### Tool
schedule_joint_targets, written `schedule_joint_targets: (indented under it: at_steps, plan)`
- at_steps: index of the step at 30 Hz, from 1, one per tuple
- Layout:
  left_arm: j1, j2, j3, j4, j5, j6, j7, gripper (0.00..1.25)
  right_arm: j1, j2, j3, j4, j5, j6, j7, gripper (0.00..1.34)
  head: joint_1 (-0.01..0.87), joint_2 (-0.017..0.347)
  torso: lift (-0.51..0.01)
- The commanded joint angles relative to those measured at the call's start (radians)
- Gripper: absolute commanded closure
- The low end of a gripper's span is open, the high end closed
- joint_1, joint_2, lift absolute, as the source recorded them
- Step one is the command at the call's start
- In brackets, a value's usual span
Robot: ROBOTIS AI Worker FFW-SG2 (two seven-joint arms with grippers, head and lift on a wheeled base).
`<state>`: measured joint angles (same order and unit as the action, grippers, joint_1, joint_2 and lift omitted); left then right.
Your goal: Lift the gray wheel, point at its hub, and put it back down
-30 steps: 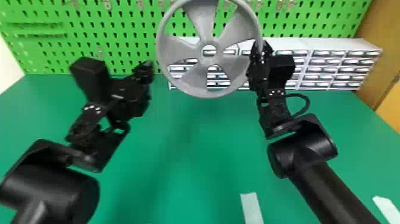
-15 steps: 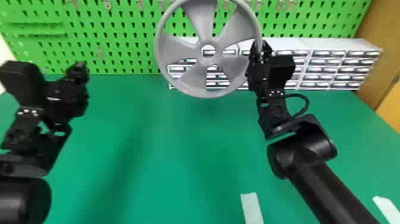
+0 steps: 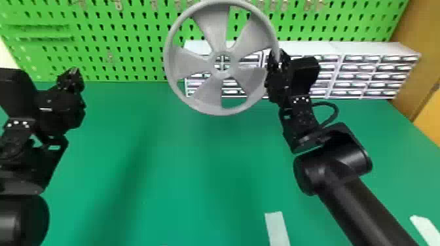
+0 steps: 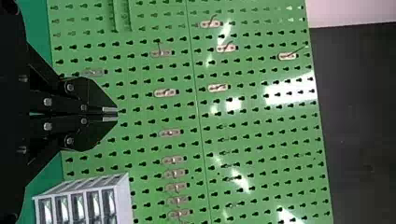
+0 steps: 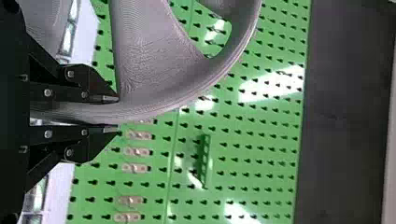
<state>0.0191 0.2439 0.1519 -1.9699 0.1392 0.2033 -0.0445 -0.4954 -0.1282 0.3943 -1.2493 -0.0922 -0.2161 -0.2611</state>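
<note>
Jaws of R gripper point(image 3: 276, 60) clamp the gray wheel point(image 3: 209, 93) by its rim; head view has it upright, up off the tabletop point(image 3: 183, 170), in front of pegboard point(image 3: 131, 62) & drawers point(image 3: 360, 49). R arm slants up from bottom R. L gripper point(image 3: 74, 71) is raised, well apart from wheel, arm in at L edge. L wrist view: L jaws closed, tips together, facing pegboard. R wrist view: rim btwn R jaws.

We log jointed black left arm point(image 3: 16, 216) at left edge, black left gripper point(image 3: 76, 69): 2 flat fingers point(image 4: 95, 101) together. Jointed black right arm point(image 3: 357, 199) angles up, black right gripper point(image 3: 275, 55): 2 flat fingers closed on the wheel rim.
</note>
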Motion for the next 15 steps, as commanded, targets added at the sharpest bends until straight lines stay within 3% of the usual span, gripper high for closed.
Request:
schedule_joint_targets:
  at_steps: [1, 9, 15]
  plan:
    - [-0.001, 0.000, -0.008, 0.006, 0.000, 0.001, 0.000, 1.22, 0.014, 0.002, -0.005, -0.061, -0.023, 0.138, 0.025, 1.33, 0.692, 0.048, -0.088]
    - [-0.001, -0.002, -0.021, 0.016, -0.003, 0.004, 0.002, 1.22, 0.021, 0.010, -0.019, -0.156, -0.043, 0.452, 0.069, 1.33, 0.692, 0.048, -0.088]
    - [-0.002, -0.003, -0.025, 0.019, -0.003, 0.004, 0.002, 1.22, 0.014, 0.025, -0.052, -0.191, -0.104, 0.693, 0.095, 1.33, 0.692, 0.048, -0.088]
